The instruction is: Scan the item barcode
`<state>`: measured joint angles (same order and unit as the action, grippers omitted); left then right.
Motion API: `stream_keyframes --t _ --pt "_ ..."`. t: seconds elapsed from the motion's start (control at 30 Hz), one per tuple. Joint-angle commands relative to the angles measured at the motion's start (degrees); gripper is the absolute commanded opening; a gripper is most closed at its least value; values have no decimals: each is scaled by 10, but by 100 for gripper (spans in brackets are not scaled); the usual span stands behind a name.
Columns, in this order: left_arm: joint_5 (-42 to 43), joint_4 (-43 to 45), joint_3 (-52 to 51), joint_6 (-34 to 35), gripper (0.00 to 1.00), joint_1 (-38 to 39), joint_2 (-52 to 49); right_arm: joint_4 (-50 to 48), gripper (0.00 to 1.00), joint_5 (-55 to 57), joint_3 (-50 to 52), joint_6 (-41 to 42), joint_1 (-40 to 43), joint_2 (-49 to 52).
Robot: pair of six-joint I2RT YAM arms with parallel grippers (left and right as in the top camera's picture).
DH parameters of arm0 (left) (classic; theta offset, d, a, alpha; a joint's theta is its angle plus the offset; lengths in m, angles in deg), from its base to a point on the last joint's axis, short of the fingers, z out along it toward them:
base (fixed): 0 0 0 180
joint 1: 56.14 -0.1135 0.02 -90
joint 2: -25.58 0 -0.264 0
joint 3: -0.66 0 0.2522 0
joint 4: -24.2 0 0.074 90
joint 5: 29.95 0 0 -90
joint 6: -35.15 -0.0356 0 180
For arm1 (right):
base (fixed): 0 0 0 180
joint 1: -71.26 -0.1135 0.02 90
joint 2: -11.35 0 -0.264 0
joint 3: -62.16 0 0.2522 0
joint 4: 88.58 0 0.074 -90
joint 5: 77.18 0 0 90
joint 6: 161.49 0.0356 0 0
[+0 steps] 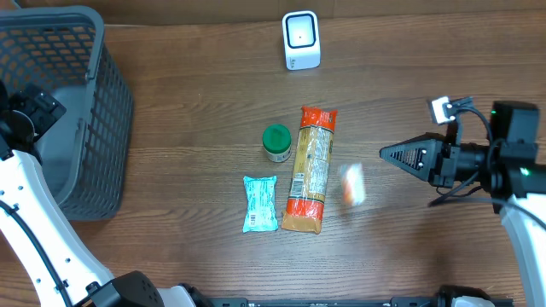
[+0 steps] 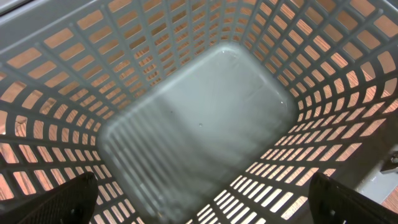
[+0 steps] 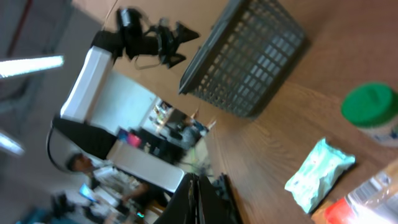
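Right gripper (image 1: 384, 154): fingers pressed together, holding nothing, pointing toward 9 o'clock over the wooden table (image 1: 196, 102). A small white-and-orange item (image 1: 352, 184), blurred in the overhead view, is near the fingertips, between 7 and 8 o'clock from them and apart from them. It is just to the 3 o'clock side of the pasta packet (image 1: 310, 169). The barcode scanner (image 1: 300, 40) stands at 11 o'clock from the right gripper, well apart. Left gripper (image 2: 202, 186): fingers spread wide above the grey basket (image 2: 205, 112), empty.
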<state>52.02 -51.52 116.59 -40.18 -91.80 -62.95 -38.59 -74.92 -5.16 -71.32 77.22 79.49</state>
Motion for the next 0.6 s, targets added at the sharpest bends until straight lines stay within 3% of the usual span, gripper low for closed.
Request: stream_keyframes --t 0.0,0.17,0.23,0.37,0.57 --pt "-5 0 14 7 100 1 -3 -10 4 45 -13 57 -2 -11" --pt "-5 0 14 7 100 1 -3 37 6 225 -13 69 -2 -7" --pt "-5 0 14 7 100 0 -3 66 22 309 -13 69 -2 -6" --pt "-5 0 14 7 100 1 -3 111 38 405 -13 42 -2 -6" --pt "-5 0 14 7 100 1 -3 150 42 511 -13 43 -42 -6"
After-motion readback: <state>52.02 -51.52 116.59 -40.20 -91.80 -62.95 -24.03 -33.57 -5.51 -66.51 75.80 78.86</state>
